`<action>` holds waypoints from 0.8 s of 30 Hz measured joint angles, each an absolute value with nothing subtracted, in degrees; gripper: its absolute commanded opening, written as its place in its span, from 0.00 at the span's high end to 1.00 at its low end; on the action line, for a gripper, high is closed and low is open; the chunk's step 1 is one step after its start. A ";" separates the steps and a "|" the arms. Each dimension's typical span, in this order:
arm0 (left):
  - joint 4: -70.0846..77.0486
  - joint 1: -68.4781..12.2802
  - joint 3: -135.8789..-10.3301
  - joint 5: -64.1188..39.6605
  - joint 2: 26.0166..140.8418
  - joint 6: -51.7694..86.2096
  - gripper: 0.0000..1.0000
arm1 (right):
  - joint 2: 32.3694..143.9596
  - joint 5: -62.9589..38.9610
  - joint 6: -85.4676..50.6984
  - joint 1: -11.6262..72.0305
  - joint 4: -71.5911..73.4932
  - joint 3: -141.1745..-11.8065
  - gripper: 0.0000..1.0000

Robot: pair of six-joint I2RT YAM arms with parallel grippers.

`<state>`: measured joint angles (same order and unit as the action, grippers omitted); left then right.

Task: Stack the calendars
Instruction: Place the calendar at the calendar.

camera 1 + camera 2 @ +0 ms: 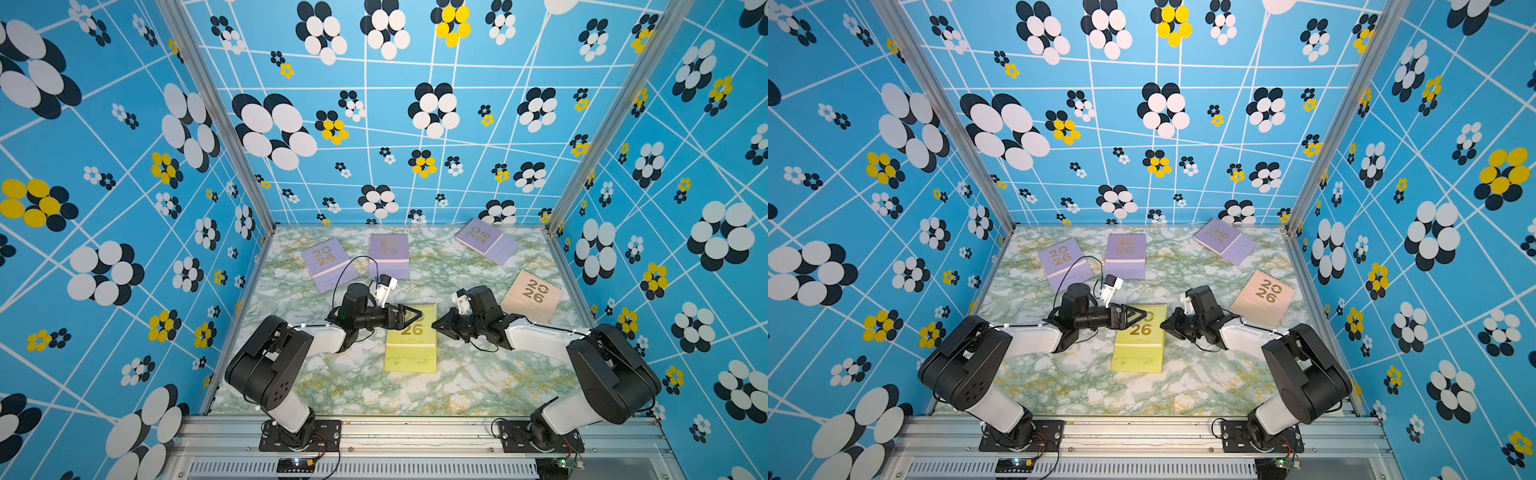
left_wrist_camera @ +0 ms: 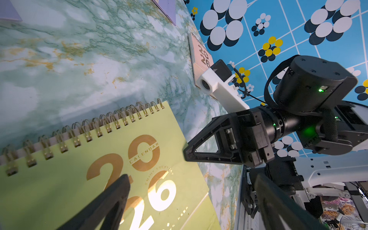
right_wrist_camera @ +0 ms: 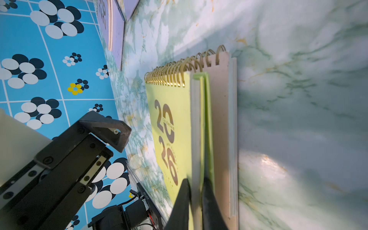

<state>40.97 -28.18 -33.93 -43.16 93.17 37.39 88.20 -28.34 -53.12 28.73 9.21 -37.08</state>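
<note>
L tool (image 1: 417,314) hangs wide open, nothing in it, over the spiral end of the yellow calendar (image 1: 411,353). Prob. it's poised there to steady the pile, not lift it. R tool (image 1: 435,326) is closed tight, tip right at that calendar's side edge. Can't tell if it nips the cover or just butts against it.

My guess is it's squaring things up. The R wrist view shows a beige calendar (image 3: 221,119) flat on the surface (image 1: 332,374) under the yellow one, edges not quite flush.

The others lie flat and separate:
- peach calendar (image 1: 532,295) just behind the R tool's wrist
- lilac calendar (image 1: 328,262) beside the L wrist
- second lilac calendar (image 1: 388,253) just past the L wrist
- third lilac calendar (image 1: 484,241) well ahead of the R tool

So approx. two stacked — four to fetch.
</note>
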 measured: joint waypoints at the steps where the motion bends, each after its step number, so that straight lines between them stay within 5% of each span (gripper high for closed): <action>1: 41.17 -28.27 -33.93 -43.07 93.51 37.50 0.01 | 88.25 -28.34 -53.12 28.73 9.21 -37.08 1.00; 24: 46.92 -28.27 -32.18 -42.57 98.10 40.10 0.01 | 89.82 -27.07 -52.66 28.73 8.91 -36.93 0.94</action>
